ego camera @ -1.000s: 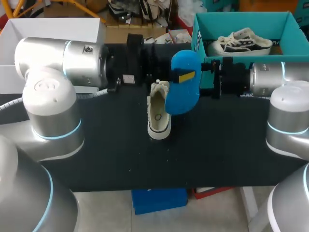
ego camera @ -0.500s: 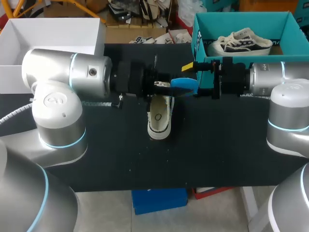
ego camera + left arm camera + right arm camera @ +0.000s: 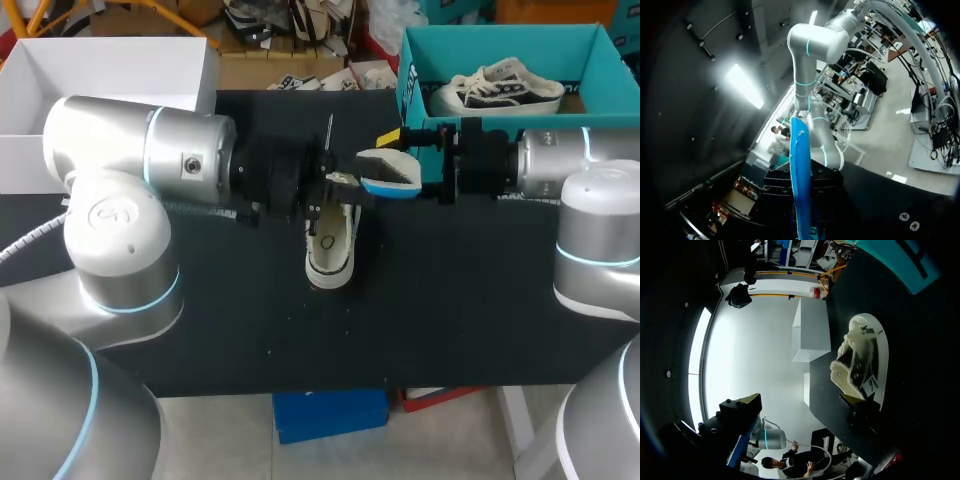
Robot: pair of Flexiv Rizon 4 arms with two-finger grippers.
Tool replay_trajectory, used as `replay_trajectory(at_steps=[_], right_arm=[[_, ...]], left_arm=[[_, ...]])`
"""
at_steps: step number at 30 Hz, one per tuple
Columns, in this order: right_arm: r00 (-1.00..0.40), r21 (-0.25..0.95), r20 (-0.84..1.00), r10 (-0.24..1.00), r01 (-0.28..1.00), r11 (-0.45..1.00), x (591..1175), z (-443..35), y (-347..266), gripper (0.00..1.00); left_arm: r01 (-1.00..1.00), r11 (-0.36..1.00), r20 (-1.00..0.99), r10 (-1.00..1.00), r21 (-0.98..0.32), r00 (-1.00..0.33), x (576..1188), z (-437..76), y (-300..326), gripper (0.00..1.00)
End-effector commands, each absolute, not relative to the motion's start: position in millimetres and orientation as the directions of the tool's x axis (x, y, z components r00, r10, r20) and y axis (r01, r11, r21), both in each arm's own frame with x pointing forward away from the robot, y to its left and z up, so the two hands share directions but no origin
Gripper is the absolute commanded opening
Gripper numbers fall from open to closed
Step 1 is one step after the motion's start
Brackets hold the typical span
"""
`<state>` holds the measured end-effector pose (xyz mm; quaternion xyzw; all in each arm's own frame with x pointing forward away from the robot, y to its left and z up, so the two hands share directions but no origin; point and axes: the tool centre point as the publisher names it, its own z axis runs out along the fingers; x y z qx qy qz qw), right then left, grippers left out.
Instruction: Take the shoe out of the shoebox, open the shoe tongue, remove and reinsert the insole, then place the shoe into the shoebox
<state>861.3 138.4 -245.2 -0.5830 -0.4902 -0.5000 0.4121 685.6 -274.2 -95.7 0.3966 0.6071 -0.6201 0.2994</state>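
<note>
In its own view my left pincer (image 3: pixel 342 184) shows none of its fingertips. Only the blue insole (image 3: pixel 800 175) rises edge-on from the lower middle, ahead of a dark block, so I judge the grip from above. There, my dark fingers clench the insole's near end and hold it off the worktop (image 3: pixel 470 290), white face up, over the shoe's toe end. My right pincer (image 3: pixel 800 401) is released. Its yellow fingertips (image 3: pixel 852 399) stand wide apart with nothing pinched between them. A thin strip of blue shows beside one finger, though I cannot tell whether it touches. From above only one yellow tip of that pincer is visible, just past the insole's far edge, and the other is hidden. The shoe (image 3: pixel 330 245) lies on the worktop near its middle, opening upward. Its toe end is covered by my left pincer and the insole, so I cannot make out the tongue. To the shoe's right and front the dark worktop is bare as far as the near edge. My two arms close off the space behind the shoe from both sides. The teal shoebox (image 3: pixel 408 70) stands at the far right corner, behind my right arm, and a second shoe (image 3: pixel 505 88) lies inside it. A white box (image 3: pixel 110 60) sits at the far left, partly hidden by my left arm.
</note>
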Motion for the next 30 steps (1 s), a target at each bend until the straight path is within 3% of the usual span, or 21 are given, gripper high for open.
replay_trajectory(at_steps=[1, 5, 7, 16, 20, 30], right_arm=[[0.02, 0.01, 0.987, 0.16, 0.983, -0.183, 861.0, -245.9, 139.9, 1.0], [0.02, 0.01, 0.987, 0.16, 0.983, -0.183, 861.0, -245.9, 139.9, 1.0], [0.02, 0.01, 0.987, 0.16, 0.983, -0.183, 861.0, -245.9, 139.9, 1.0], [0.02, 0.01, 0.987, 0.16, 0.983, -0.183, 861.0, -245.9, 139.9, 1.0], [0.02, 0.01, 0.987, 0.16, 0.983, -0.183, 861.0, -245.9, 139.9, 1.0], [0.02, 0.01, 0.987, 0.16, 0.983, -0.183, 861.0, -245.9, 139.9, 1.0]], left_arm=[[0.889, -0.062, -0.891, 0.027, -0.453, -0.453, 642.4, -123.3, -251.0, 0.0], [0.947, -0.027, -0.947, 0.053, -0.32, -0.318, 624.9, -145.9, -240.5, 0.0], [0.943, -0.09, -0.946, -0.017, -0.321, -0.324, 620.0, -154.2, -237.7, 0.0], [0.986, -0.098, -0.991, 0.012, -0.132, -0.131, 610.7, -201.3, -224.3, 0.0], [0.985, -0.094, -0.989, 0.001, -0.148, -0.149, 614.9, -231.4, -220.7, 0.0], [0.999, -0.026, -0.999, 0.023, -0.033, -0.032, 644.4, -283.2, -217.9, 0.0]])
